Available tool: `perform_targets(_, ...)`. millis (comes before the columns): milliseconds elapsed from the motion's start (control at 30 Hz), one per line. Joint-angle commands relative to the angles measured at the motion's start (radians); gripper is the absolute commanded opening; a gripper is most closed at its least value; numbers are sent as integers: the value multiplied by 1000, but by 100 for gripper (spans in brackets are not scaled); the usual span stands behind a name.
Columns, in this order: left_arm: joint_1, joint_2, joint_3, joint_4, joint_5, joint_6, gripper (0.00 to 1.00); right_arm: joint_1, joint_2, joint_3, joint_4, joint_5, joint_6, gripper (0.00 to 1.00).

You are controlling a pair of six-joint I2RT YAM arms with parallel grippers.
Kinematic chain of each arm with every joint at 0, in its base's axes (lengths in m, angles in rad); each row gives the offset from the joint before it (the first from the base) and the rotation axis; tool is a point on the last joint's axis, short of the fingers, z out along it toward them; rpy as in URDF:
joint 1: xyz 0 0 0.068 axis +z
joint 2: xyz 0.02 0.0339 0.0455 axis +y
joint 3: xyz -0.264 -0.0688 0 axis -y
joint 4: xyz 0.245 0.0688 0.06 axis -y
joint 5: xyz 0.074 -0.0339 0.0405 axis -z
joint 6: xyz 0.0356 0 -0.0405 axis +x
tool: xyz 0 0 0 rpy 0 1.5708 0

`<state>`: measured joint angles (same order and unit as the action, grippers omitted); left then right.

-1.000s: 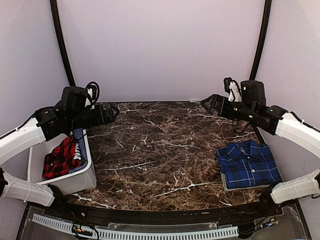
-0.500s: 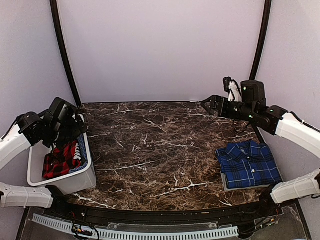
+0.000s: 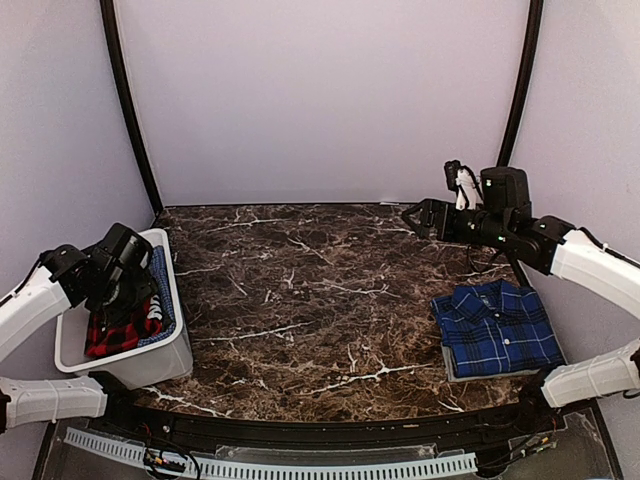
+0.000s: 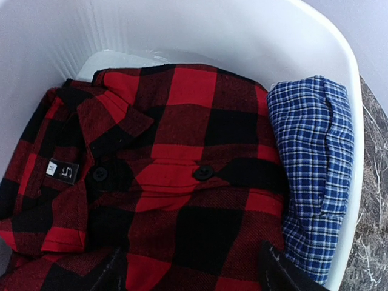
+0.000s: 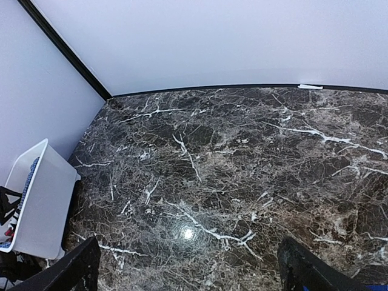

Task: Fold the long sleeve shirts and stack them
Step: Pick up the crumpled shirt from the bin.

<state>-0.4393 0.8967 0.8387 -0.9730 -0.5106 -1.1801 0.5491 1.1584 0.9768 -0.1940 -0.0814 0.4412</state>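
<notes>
Red-and-black shirt lies crumpled, collar and buttons up, in the white bin at the left edge of the worktop, with a blue small-check cloth wedged between it and the bin's right wall. Left gripper hangs over the bin with jaws apart, tips low at the red cloth, and nothing is pinched between them; contact cannot be told. Blue shirt lies folded flat near the right edge of the worktop, while the right gripper hovers wide open over bare marble at the far right, well apart from it.
</notes>
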Motion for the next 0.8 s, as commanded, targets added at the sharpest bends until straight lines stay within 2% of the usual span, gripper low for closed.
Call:
perform_targets(0,16,0,-48,60,49,5,70,6,-25,-15,31,2,-9,99)
perform_targets(133,24,6,-88,140,80,29,69,6,-26,-16,32,-1,-7,99)
perform_targets(200,29,9,-101,165,85,36,63,6,-27,-17,30,-5,-7,99)
perform_targets(300,39,9,-106,183,64,44,46,6,-29,-13,23,-7,-7,99)
perform_targets(400,46,-5,-103,201,38,70,21,6,-33,-11,20,-7,-7,99)
perform_targets(467,46,-19,-89,205,17,89,8,5,-33,-6,16,-8,-8,99)
perform_targets(533,47,-30,-63,199,-5,114,0,6,-31,0,15,-12,-8,98)
perform_targets(767,47,-43,114,200,-45,290,0,6,-7,38,8,-20,-7,99)
